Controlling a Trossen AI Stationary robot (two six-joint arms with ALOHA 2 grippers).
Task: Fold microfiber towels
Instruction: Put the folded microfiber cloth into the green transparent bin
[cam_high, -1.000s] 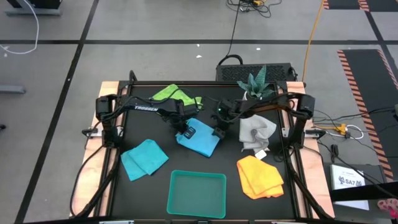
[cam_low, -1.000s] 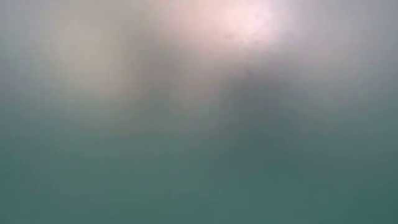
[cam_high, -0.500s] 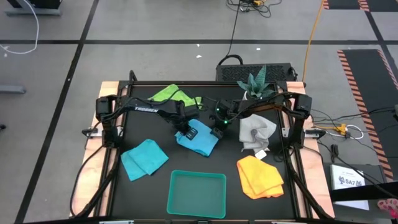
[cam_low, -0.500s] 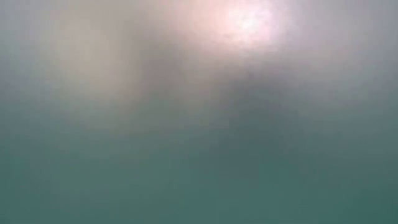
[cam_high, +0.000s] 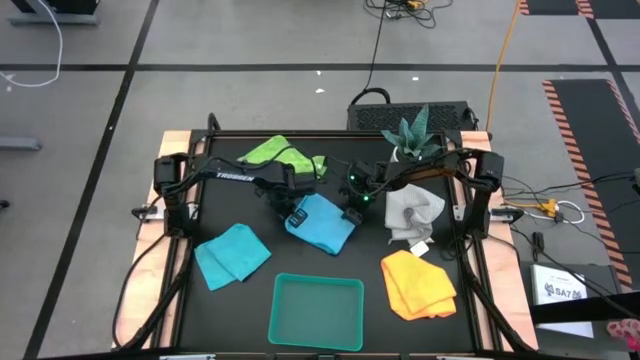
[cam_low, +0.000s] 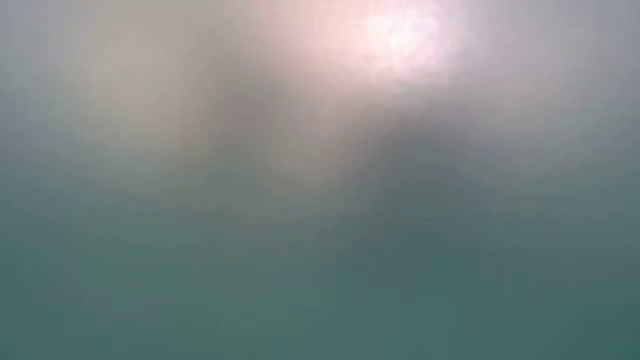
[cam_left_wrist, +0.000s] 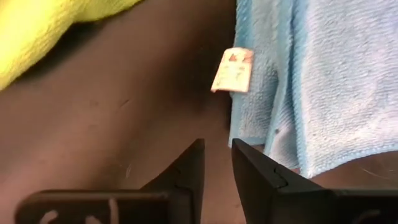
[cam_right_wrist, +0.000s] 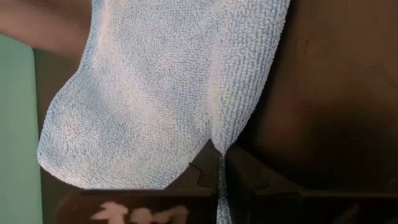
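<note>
Right pincer (cam_right_wrist: 221, 167) now clamping turquoise towel (cam_high: 322, 221), low view seemingly blurred

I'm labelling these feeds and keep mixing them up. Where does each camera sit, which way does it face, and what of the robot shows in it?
High view: overhead, straight down on the table; both arms.
Low view: table height; only a blur, no robot.
Left wrist view: past the left claw, slightly parted, at the blue towel and green towel.
Right wrist view: past the right claw, shut on the blue towel's edge.
Both wrist views and the high view share the blue towel.
</note>
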